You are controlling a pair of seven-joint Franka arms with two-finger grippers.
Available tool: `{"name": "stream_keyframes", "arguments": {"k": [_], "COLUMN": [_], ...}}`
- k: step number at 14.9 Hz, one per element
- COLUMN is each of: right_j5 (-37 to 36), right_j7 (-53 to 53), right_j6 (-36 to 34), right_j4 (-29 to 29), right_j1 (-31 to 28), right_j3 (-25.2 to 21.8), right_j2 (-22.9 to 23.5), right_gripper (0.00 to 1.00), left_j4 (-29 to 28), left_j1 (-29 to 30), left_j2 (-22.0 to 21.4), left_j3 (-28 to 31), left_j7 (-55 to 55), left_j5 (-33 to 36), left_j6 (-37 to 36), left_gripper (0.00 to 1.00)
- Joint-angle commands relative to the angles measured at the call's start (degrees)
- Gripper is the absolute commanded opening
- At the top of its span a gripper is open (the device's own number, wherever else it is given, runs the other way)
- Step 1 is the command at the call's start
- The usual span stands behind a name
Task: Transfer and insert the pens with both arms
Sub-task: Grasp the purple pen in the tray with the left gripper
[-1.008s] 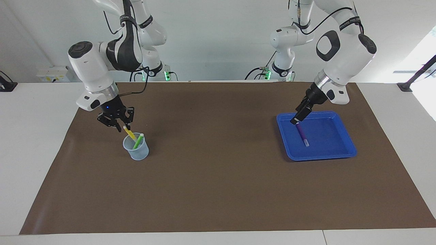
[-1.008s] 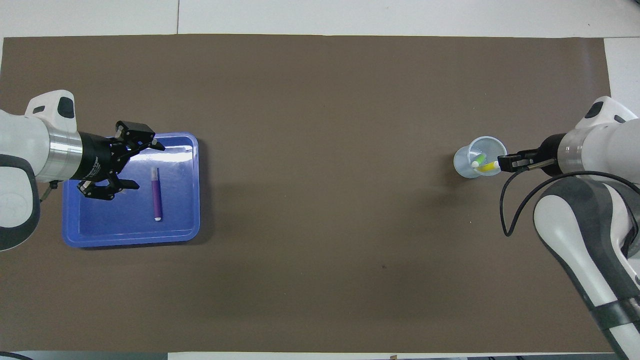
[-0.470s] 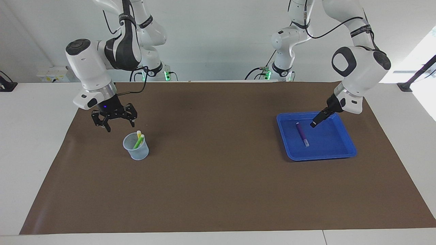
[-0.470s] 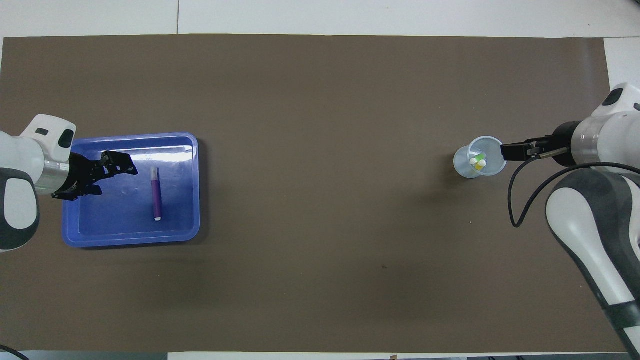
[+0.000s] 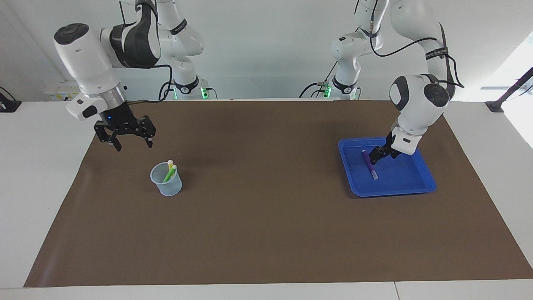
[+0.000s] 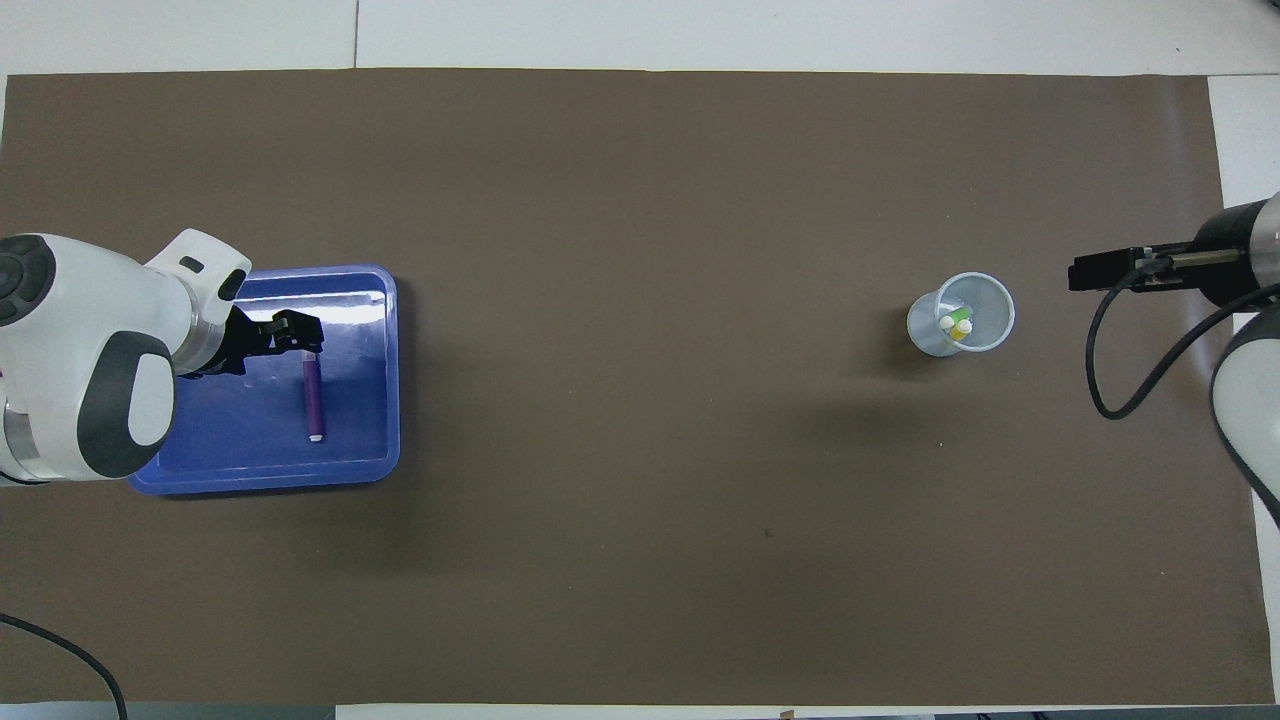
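No writing can be read. The left claw [image 5: 378,156] is open, above the tray [image 5: 420,186], by the purple pen [image 5: 369,164]. The right claw [image 5: 132,142] hangs open over the mat [image 5: 266,233]. Yellow pen [image 5: 170,163] and green pen [image 5: 170,172] stand in the cup [image 5: 167,186].

1. White table [image 5: 41,175] with a brown mat [image 5: 266,233] covering most of its top.
2. Plain white wall [image 5: 266,46] at the robots' end.
3. Bright window light [image 5: 522,71] at the left arm's end.
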Motion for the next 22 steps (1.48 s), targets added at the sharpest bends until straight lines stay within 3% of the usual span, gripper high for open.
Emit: {"name": "stream_keyframes", "arguments": {"k": [1, 6, 16, 17, 21, 22], "right_j5": [-1.3, -2.7, -2.9, -2.9, -2.7, -2.7], "right_j7": [4.8, 9.3, 12.1, 12.2, 12.2, 12.2], "right_j6": [-6.7, -13.4, -14.5, -14.5, -14.6, -14.6], "right_j4": [5.6, 11.7, 11.0, 11.0, 10.7, 10.7], "right_j1": [-0.3, 0.2, 1.2, 1.2, 1.2, 1.2], "right_j3": [0.9, 1.2, 2.8, 3.1, 3.2, 3.2], "right_j2": [0.8, 2.3, 1.7, 1.6, 1.4, 1.4], "right_gripper": [1.0, 1.0, 1.0, 1.0, 1.0, 1.0], "left_j4": [-0.2, -0.2, -0.5, -0.5, -0.5, -0.5], "left_j1": [0.1, -1.4, -1.0, -0.9, -0.7, -0.7], "left_j2": [1.9, 3.8, 4.6, 4.6, 4.6, 4.6], "left_j3": [0.4, 0.4, 0.5, 0.5, 0.5, 0.5], "left_j7": [2.3, 7.8, 11.7, 11.8, 11.7, 11.7], "left_j5": [1.5, 2.0, 2.2, 2.2, 2.2, 2.2], "left_j6": [1.7, 1.0, -0.3, -0.2, -0.3, -0.2], "left_gripper": [0.99, 0.97, 0.75, 0.67, 0.09, 0.0]}}
